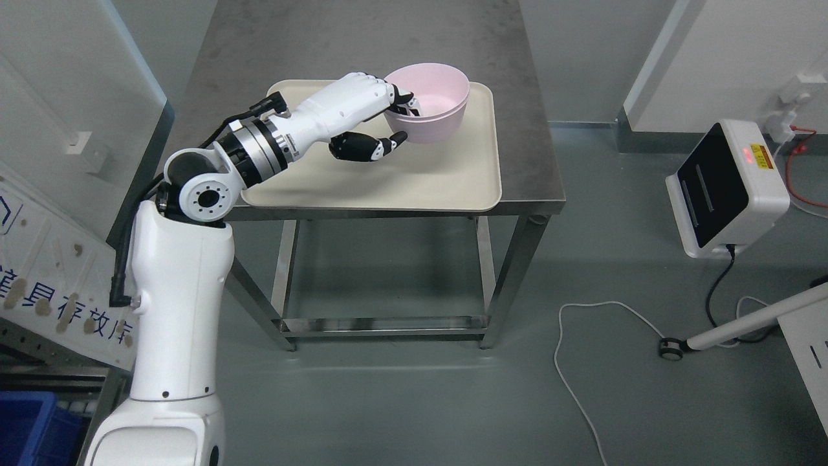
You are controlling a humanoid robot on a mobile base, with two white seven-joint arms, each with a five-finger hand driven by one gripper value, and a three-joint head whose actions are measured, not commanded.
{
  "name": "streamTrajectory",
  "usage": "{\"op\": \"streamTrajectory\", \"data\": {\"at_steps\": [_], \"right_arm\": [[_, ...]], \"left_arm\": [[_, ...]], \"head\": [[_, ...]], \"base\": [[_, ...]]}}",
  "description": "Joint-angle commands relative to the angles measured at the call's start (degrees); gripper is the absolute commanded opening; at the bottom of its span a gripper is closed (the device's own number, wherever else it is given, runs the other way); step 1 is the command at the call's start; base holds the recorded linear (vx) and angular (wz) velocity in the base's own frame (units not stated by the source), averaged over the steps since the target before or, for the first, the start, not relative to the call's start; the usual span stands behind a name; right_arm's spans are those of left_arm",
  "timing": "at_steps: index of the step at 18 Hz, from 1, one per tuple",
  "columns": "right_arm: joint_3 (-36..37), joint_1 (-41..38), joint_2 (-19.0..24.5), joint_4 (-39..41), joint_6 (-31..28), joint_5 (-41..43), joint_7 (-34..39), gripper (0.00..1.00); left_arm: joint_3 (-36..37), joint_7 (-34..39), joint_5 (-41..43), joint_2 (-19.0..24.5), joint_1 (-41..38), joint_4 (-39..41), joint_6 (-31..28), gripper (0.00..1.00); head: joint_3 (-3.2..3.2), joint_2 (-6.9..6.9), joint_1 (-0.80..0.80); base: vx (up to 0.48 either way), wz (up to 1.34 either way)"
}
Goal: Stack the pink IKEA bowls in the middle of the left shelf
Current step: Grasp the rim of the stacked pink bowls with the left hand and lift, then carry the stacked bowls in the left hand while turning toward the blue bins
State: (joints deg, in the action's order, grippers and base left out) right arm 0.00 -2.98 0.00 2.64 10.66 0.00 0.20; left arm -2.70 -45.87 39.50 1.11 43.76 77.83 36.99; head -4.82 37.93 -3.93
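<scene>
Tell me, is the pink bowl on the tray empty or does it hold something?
Empty: the pink bowl shows only its bare inside, apart from the left hand's fingers hooked over its near rim.

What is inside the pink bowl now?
The left hand's fingertips hook over the near rim into the pink bowl. The rest of the interior looks empty; the part behind the near wall is hidden.

Left hand (372, 116) outstretched, fingers hooked

Head camera looks steeply down onto the table (530, 162).
</scene>
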Motion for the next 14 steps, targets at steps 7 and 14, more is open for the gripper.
{"op": "streamTrajectory", "data": {"at_steps": [7, 14], "right_arm": [[0.6, 0.0, -1.0, 0.0, 0.0, -0.4, 0.0, 1.00], [0.6, 0.0, -1.0, 0.0, 0.0, -0.4, 0.0, 1.00]], "left_arm": [[-12.2, -1.9, -4.3, 1.0, -7.3, 4.9, 5.4, 0.03], [-15.5, -2.1, -4.3, 0.7, -10.0, 5.8, 7.7, 0.03]], "head": [[0.00, 0.02, 0.00], [0.00, 0.03, 0.00]], "base": [[-0.165, -0.01], [-0.228, -0.04]]}}
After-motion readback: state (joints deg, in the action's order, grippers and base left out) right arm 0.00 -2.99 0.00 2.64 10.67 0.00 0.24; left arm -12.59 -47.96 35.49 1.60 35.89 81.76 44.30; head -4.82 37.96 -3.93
